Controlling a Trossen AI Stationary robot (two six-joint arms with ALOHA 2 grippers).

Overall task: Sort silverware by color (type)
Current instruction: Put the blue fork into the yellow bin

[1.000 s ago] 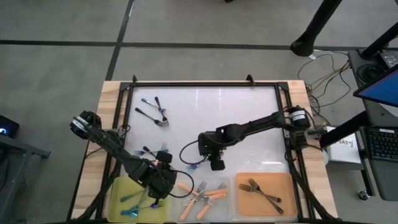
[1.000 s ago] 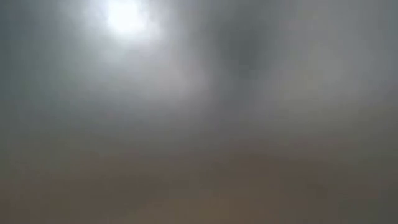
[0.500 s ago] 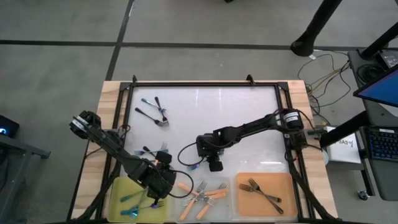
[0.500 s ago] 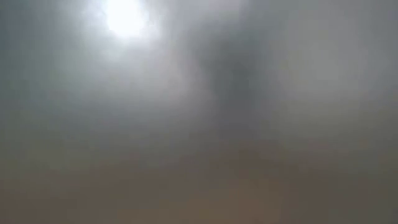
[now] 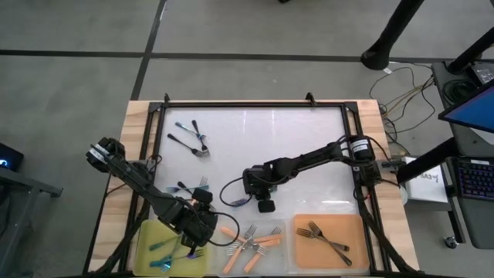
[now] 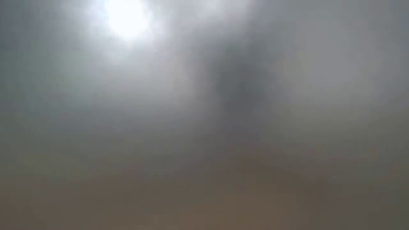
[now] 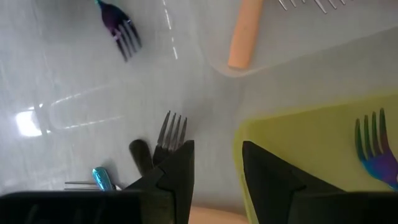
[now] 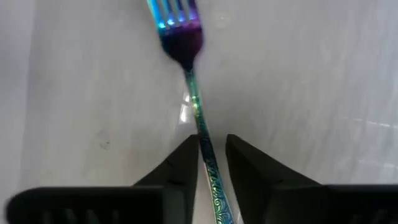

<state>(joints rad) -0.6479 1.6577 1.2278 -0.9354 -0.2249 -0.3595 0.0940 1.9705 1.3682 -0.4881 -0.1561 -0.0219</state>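
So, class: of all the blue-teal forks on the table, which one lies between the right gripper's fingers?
The iridescent fork near mid-table, its handle running between the right gripper fingers. The other blue-teal forks lie in the yellow tray or at the far left.

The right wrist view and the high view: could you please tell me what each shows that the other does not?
Only the right wrist view shows the right tool straddling an iridescent fork's patterned handle. Only the high view shows the yellow tray, the orange tray, the orange-handled forks between them, and the left tool by the yellow tray. Both show the white table surface.
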